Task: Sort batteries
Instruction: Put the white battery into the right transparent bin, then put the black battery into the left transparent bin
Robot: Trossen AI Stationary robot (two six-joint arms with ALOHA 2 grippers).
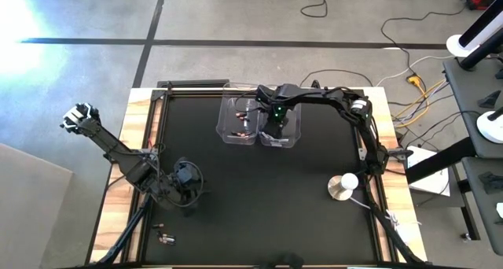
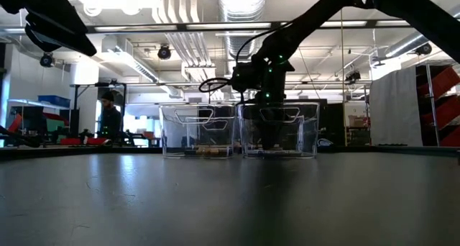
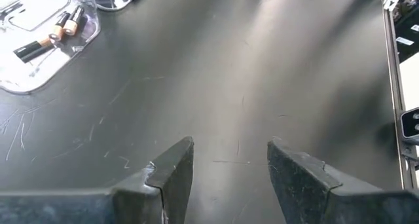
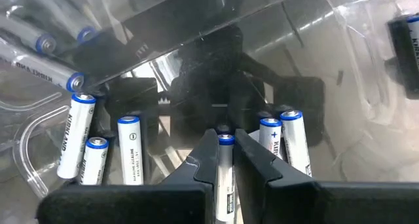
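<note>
Two clear bins stand side by side at the far middle of the black mat. The left bin (image 1: 239,121) holds dark, copper-ended batteries (image 3: 51,37). The right bin (image 1: 281,130) holds several silver-white batteries (image 4: 77,135) lying on its floor. My right gripper (image 4: 226,137) reaches down into the right bin (image 2: 280,129), shut on one silver-white battery. My left gripper (image 3: 230,145) hangs open over bare mat at the near left (image 1: 184,181), with nothing between its fingers. Two loose batteries (image 1: 165,237) lie near the mat's near left corner. My right gripper pinches a silver-white battery by its long sides (image 4: 226,168) between its two fingers. The fingers point steeply down into the right bin and lie along the battery. Its blue-ringed end (image 4: 226,140) sticks out just past the fingertips. Whether that end touches the bin floor I cannot tell.
A round white-and-metal disc (image 1: 343,186) sits on the mat at the near right. The wide middle of the mat (image 1: 259,198) is bare. Cables run along the table's right edge (image 1: 377,155). A person (image 2: 109,116) stands in the room beyond the table.
</note>
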